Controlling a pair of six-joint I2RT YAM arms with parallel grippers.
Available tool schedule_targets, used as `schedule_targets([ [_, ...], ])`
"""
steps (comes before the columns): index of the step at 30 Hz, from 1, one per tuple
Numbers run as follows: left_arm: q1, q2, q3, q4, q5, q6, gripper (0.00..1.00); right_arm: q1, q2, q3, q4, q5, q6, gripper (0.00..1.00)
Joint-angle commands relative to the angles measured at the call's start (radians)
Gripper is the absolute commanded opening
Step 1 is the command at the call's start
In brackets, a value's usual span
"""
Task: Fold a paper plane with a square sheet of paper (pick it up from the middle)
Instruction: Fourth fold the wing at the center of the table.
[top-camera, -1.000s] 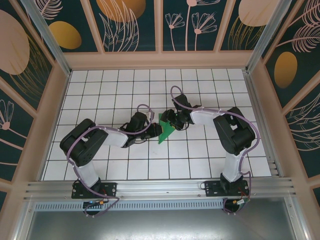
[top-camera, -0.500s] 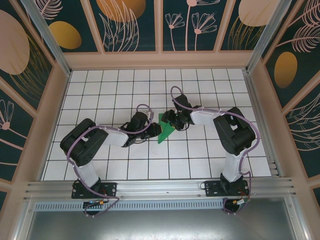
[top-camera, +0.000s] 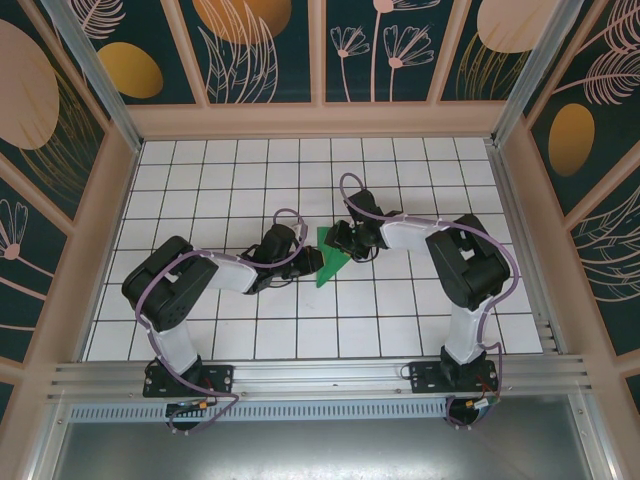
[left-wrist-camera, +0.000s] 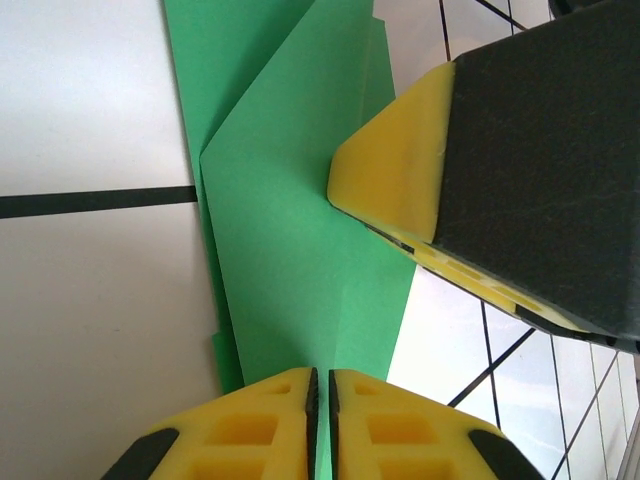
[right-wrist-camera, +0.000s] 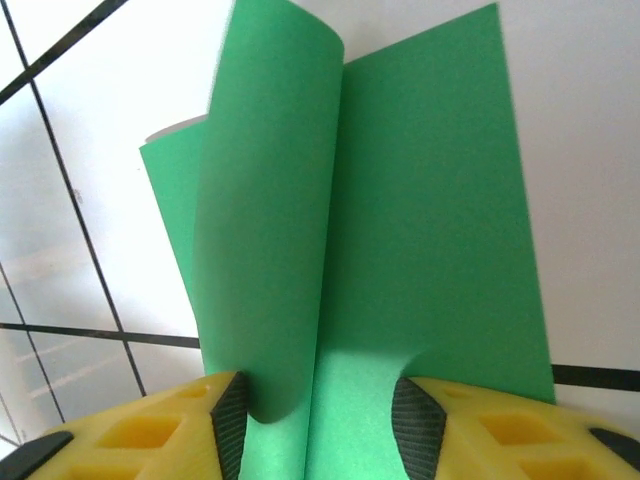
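Between jaws of our right pincer (right-wrist-camera: 318, 425), half open yet narrowing, we list a raised flap of paper (right-wrist-camera: 430, 200), crease likely next; left pincer (left-wrist-camera: 320, 425) is nearly shut over the paper.

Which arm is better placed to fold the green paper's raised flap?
Right, probably: the right gripper stands open around the raised flap of the creased bright-green paper sheet; the left gripper is nearly shut over that sheet.

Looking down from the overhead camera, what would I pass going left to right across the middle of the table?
The left arm → left gripper → folded green paper → right gripper → right arm.
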Motion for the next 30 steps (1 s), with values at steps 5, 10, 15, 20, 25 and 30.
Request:
schedule_targets([
  [5, -0.006, -0.027, 0.022, 0.024, 0.032, 0.014, 0.17, 0.013, 0.183, -0.069, -0.13, 0.16, -0.067, 0.49],
  [10, -0.006, -0.018, 0.028, 0.026, 0.039, 0.017, 0.18, 0.02, 0.203, -0.064, -0.133, 0.16, -0.078, 0.51],
  [15, -0.006, 0.0, 0.022, 0.029, 0.044, 0.007, 0.17, 0.024, 0.213, -0.058, -0.137, 0.162, -0.084, 0.54],
  [20, -0.006, 0.016, 0.025, 0.018, 0.045, 0.007, 0.17, 0.027, 0.223, -0.054, -0.143, 0.169, -0.084, 0.55],
  [25, -0.006, 0.032, 0.029, 0.01, 0.049, 0.006, 0.17, 0.032, 0.239, -0.047, -0.153, 0.185, -0.084, 0.55],
  [30, -0.006, 0.043, 0.033, 0.0, 0.046, 0.006, 0.16, 0.041, 0.257, -0.038, -0.16, 0.192, -0.083, 0.56],
])
